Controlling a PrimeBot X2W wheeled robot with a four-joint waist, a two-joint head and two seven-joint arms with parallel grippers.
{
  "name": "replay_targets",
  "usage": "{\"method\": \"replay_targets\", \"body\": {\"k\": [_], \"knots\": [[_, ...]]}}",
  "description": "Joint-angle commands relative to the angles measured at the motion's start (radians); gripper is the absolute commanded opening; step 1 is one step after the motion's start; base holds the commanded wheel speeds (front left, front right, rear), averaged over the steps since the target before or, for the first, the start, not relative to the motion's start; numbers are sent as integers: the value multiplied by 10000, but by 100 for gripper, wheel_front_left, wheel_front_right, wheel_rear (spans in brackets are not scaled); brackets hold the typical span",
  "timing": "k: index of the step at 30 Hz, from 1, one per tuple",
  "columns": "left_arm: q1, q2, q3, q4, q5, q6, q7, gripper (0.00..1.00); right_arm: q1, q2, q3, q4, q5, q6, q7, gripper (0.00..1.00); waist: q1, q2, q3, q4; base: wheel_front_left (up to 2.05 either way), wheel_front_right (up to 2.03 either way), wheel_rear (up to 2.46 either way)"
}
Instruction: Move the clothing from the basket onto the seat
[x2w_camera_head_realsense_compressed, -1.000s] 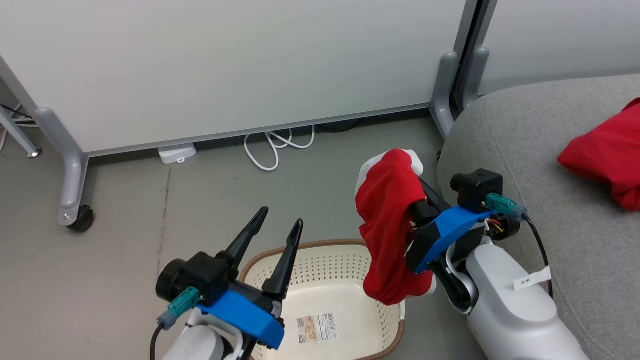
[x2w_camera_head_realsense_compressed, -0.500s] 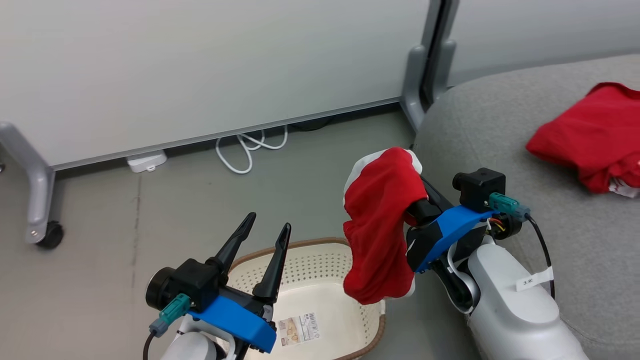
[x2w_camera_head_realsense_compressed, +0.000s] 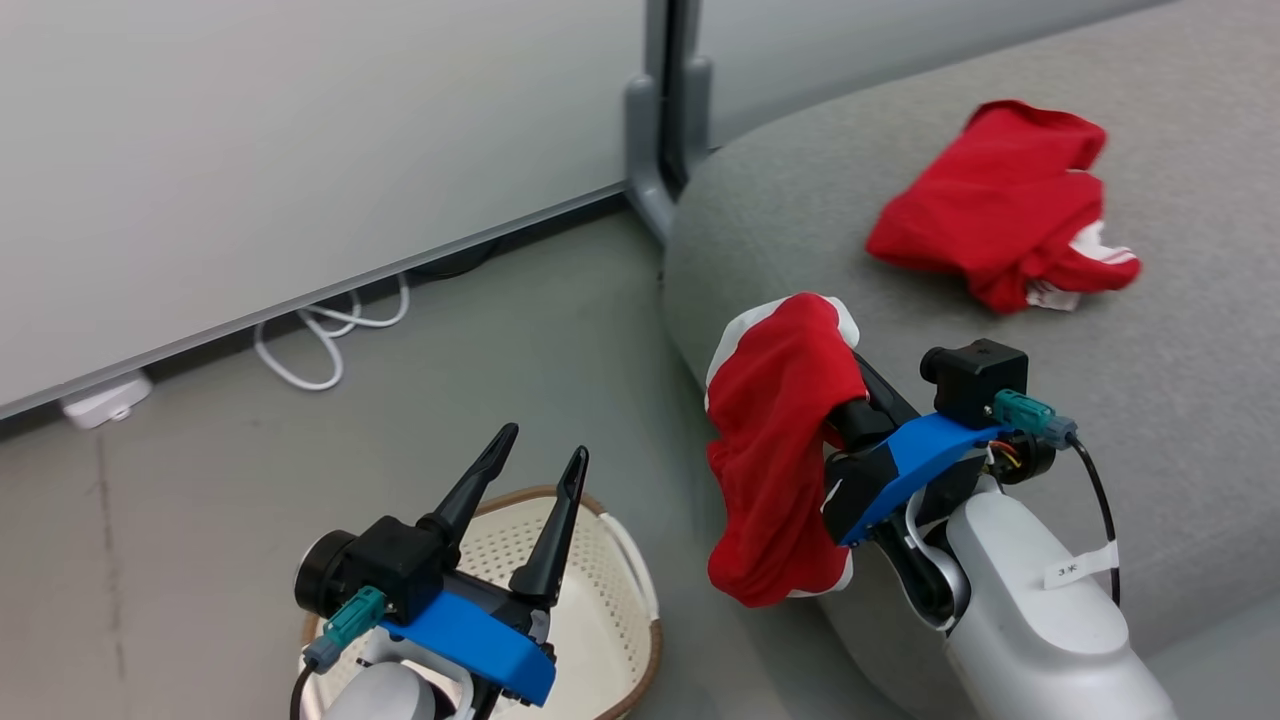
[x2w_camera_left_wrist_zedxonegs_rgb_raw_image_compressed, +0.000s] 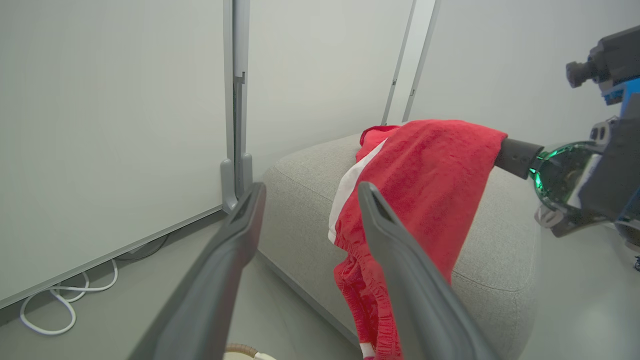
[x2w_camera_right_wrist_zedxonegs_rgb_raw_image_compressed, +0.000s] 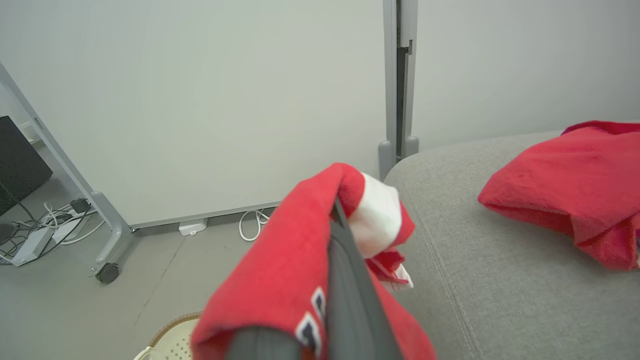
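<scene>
My right gripper: clamped on a garment, with red cloth wedged between my two fingers.
My left gripper: fingers apart, nothing between them, poised over the basket.
Garment: hangs in the air from my right fingers, at the rounded corner of the seat. I cannot tell whether its lower end brushes the seat's side.
Other garment: crumpled on top of the seat, well apart from the held one.
Head view gives: the basket on the floor to the left of the seat, and both garments at once. From here the cloth covers my right fingers partly.
Right wrist view gives: one dark finger bared amid the cloth, a white patch beside it, and white-edged marks on the red near the bottom.
Left wrist view gives: the side of the drape, with a white stripe and a gathered hem, and my right wrist behind it.
Hidden: my right fingertips, buried in the fold.
Cut off: the basket's near end, behind my left gripper and past the head view's bottom edge.
Hard to read: the marks on the cloth.
</scene>
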Motion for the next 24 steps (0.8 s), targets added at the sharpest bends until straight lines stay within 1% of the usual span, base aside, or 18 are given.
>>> {"method": "replay_targets", "body": {"k": [1,7,13,24], "knots": [[-115,47,24,-17,55,-10,-26,100,117,10,-29,-54,-26,5,-13,0,0,-1,77,-550,0,0,0],[-123,153,2,7,75,-10,-26,100,211,65,-63,-133,9,5,-46,0,0,-1,199,-1542,0,0,0],[-179,231,-121,65,72,-10,-26,100,312,100,-163,-187,103,5,-100,0,0,-1,332,-2259,0,0,0],[-662,329,-678,294,-121,-10,-26,100,653,113,-706,-418,-62,5,-244,0,0,-1,631,-2419,0,0,0]]}}
